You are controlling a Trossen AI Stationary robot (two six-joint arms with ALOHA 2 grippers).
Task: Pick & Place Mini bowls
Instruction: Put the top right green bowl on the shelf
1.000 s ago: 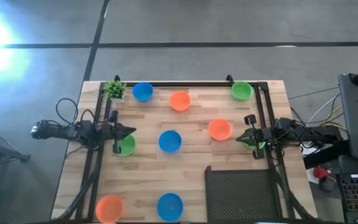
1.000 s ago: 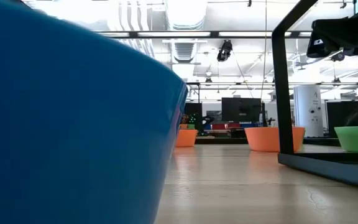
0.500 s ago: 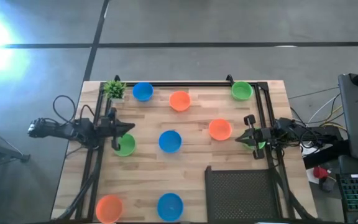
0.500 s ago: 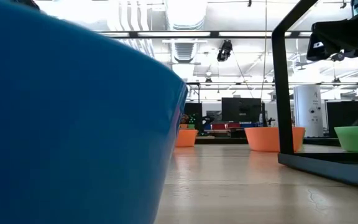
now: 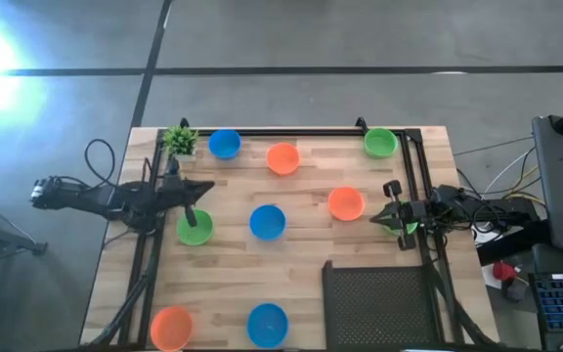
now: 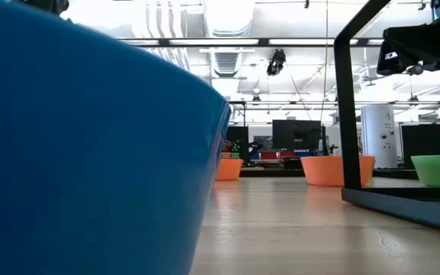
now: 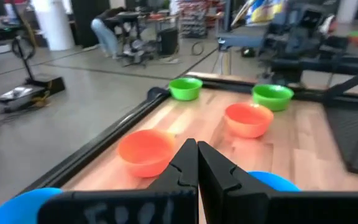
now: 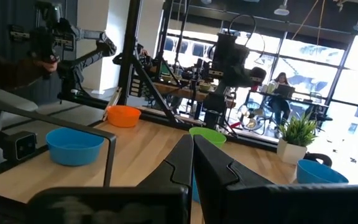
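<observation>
No readable text, labels or numbers anywhere.

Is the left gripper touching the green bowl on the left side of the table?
Apart. In the high view the shut left gripper points across the table, with bare wood showing between its tip and the green bowl below it in the picture.

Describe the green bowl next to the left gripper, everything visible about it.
The green bowl is small, round and shallow, of what looks like smooth plastic, bright green inside and out. It sits upright and looks empty on the wooden table, near the table's left side, just inside the black frame rail. The left gripper, shut, is at its far rim, seemingly above it, not touching it. A blue bowl sits to its right, apart from it.
</observation>
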